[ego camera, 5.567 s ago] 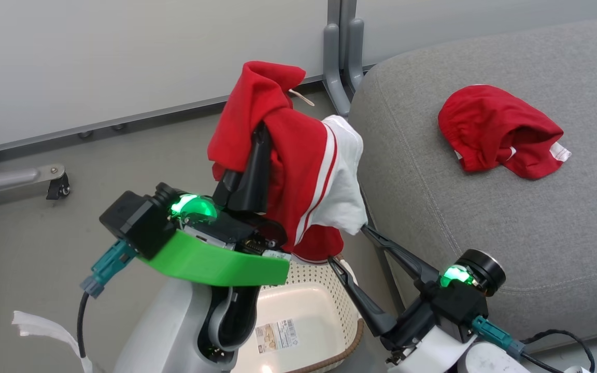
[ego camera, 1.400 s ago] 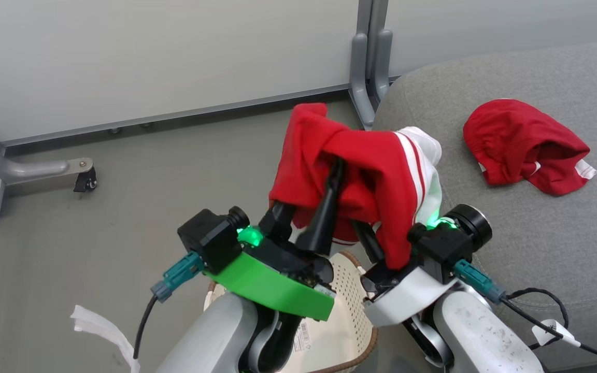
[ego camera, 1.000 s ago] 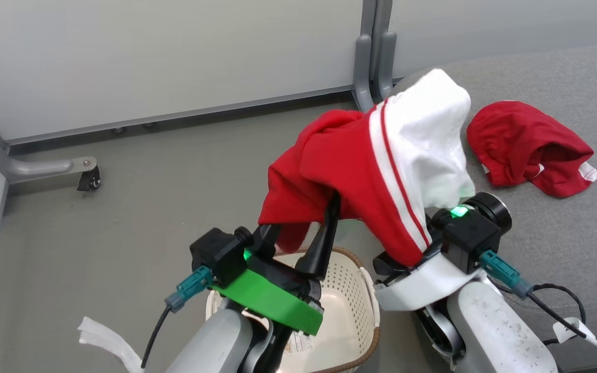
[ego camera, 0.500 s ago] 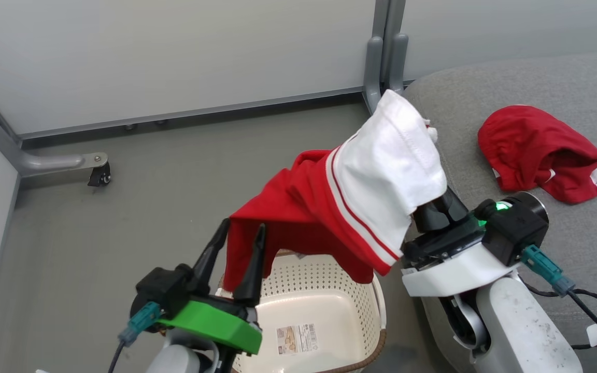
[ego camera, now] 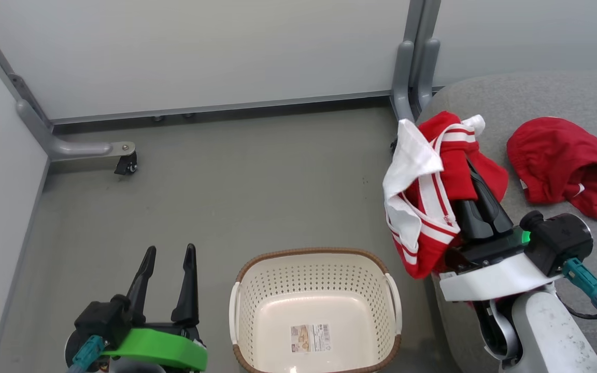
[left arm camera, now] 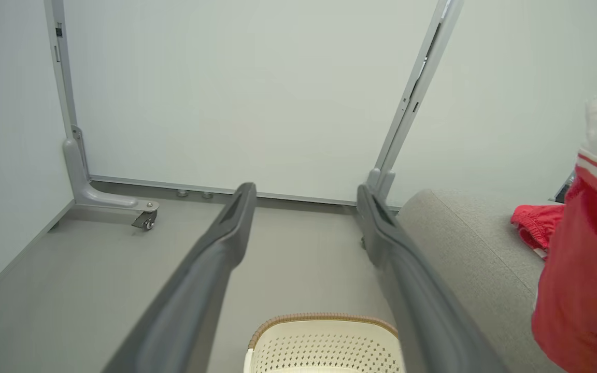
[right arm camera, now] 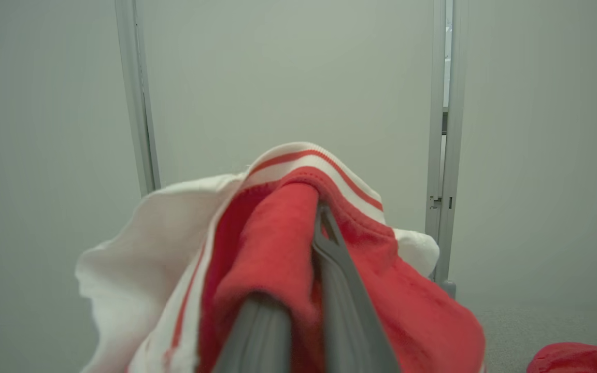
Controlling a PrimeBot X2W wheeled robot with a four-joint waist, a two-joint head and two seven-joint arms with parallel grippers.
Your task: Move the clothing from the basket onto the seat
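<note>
Clothing means two red garments with white trim, and both are out of the basket. Largest in view is the grey seat (ego camera: 552, 93), filling the right side of the head view with its rounded corner toward the wall. Next in size, the cream perforated basket (ego camera: 309, 253) stands on the floor (ego camera: 226, 181) just left of the seat's edge, a barcode sticker (ego camera: 310, 338) on its bare bottom.

Above the seat's near corner hangs the larger garment (ego camera: 428, 207), the one with white stripes and a white panel. It is draped over and around the right gripper (ego camera: 470, 176), whose two dark fingers are clenched on a fold of the red cloth. In the right wrist view the fabric is bunched between the fingers and wraps over one of them, while the tip of the other pokes out at the top. The cloth's loose end dangles clear of the basket's right rim.

Farther right, the smaller garment (ego camera: 563, 160) lies crumpled on the seat, well apart from either gripper.

At the lower left, the left gripper (ego camera: 170, 251) stands beside the basket with its fingers spread wide, nothing between them.
</note>
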